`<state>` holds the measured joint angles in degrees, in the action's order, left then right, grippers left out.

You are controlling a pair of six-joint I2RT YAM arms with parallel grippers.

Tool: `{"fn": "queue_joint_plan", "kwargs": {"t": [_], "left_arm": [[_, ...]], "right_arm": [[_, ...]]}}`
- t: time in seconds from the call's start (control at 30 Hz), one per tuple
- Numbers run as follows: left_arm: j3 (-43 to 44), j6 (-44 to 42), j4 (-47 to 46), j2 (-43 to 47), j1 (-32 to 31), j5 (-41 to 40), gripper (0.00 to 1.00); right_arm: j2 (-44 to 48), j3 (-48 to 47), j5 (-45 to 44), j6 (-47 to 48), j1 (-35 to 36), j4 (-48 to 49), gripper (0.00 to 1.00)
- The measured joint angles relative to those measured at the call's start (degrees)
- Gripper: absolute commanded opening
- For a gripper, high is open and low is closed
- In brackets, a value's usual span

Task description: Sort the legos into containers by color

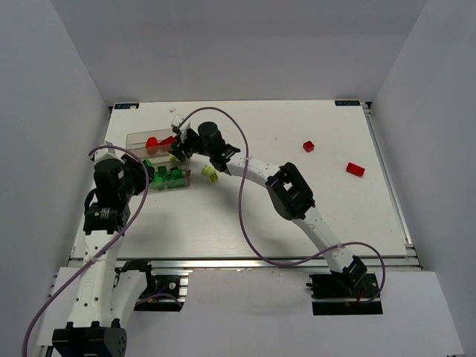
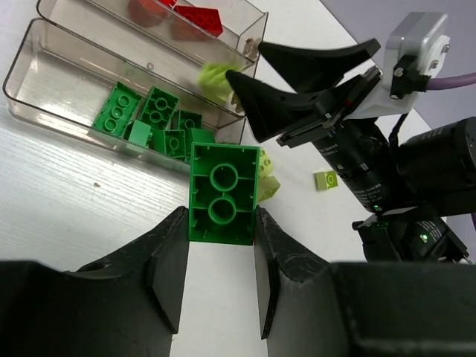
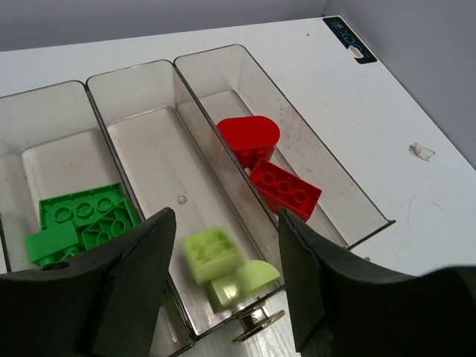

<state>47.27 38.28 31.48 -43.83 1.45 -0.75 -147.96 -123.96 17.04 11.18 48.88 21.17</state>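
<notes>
Closest to the left wrist camera, the left gripper point(image 2: 221, 223) pinches a dark green brick point(image 2: 222, 190) squarely between its two fingers, above the bare table point(image 2: 67, 201). Beyond it, far and to the left, the tray point(image 2: 30, 52) holds a heap of green bricks point(image 2: 152, 119) in its near compartment and red bricks point(image 2: 197, 16) in a farther one. The right gripper point(image 2: 244, 63) hangs at the tray's right end, fingers spread, with a blurred lime brick point(image 2: 216, 78) just at its tips.

In the right wrist view that gripper's fingers point(image 3: 141, 275) stand wide apart and grip nothing. Between and below them two lime bricks point(image 3: 212, 253) sit at the near end of the middle compartment. Green ones fill the left compartment and two red ones the right.

From above, the tray sits far left on the table, with both grippers at it. Loose lime pieces lie just right of the tray, and two stray red bricks point(image 1: 355, 169) lie well apart on the right.
</notes>
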Motion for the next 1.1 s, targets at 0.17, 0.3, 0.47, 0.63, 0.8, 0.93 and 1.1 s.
{"fn": "queue_joint_plan", "kwargs": {"t": [0.17,0.3,0.47,0.63,0.8,0.93,1.1], "left_arm": [[0.11,-0.87,-0.07,-0.92,0.00,1.42,0.00],[0.15,-1.25,-0.07,-1.07,0.00,1.88,0.00],[0.15,-1.31,-0.26,-1.55,0.00,2.67,0.00],[0.15,-0.48,-0.94,-5.01,0.00,2.91,0.00],[0.72,0.44,-0.52,-13.42,0.20,1.97,0.07],[1.84,0.85,-0.39,-20.52,1.70,0.52,0.09],[4.11,1.44,-1.99,-28.28,3.21,-1.22,0.09]], "right_arm": [[-1.05,0.00,-0.09,1.03,0.11,0.50,0.74],[-1.33,0.44,-0.22,1.68,0.15,0.68,0.89],[3.45,10.23,-2.19,2.60,-0.09,3.87,0.89],[12.39,19.04,1.14,0.96,-2.40,2.69,0.36],[24.26,24.55,9.44,-3.17,-8.04,0.15,0.00],[34.10,29.88,16.13,-3.04,-12.22,-3.69,0.17],[43.45,39.71,21.31,-1.42,-14.21,-8.37,0.19]]}}
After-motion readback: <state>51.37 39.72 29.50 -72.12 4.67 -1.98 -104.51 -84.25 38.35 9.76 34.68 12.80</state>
